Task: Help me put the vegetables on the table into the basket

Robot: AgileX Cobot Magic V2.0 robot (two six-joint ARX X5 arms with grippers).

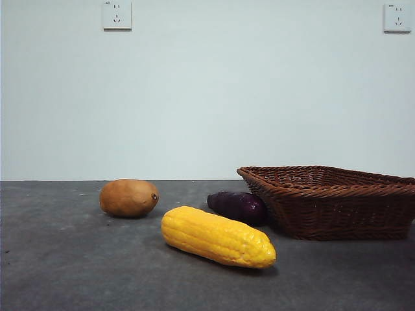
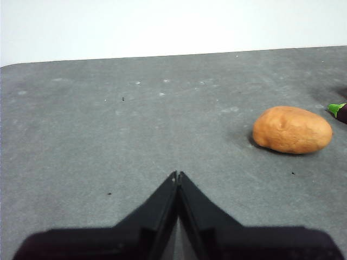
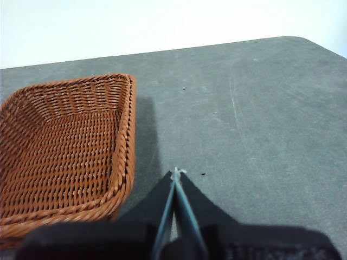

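Note:
In the front view a yellow corn cob lies on the dark-grey table nearest the camera. A brown potato lies behind it to the left. A dark-purple vegetable lies against the left side of the brown wicker basket, which holds nothing that I can see. My left gripper is shut and empty above bare table, with the potato ahead and to one side and the purple vegetable's tip at the picture's edge. My right gripper is shut and empty beside the basket.
A white wall with two power sockets stands behind the table. The table's rounded far corner shows in the right wrist view. Neither arm shows in the front view.

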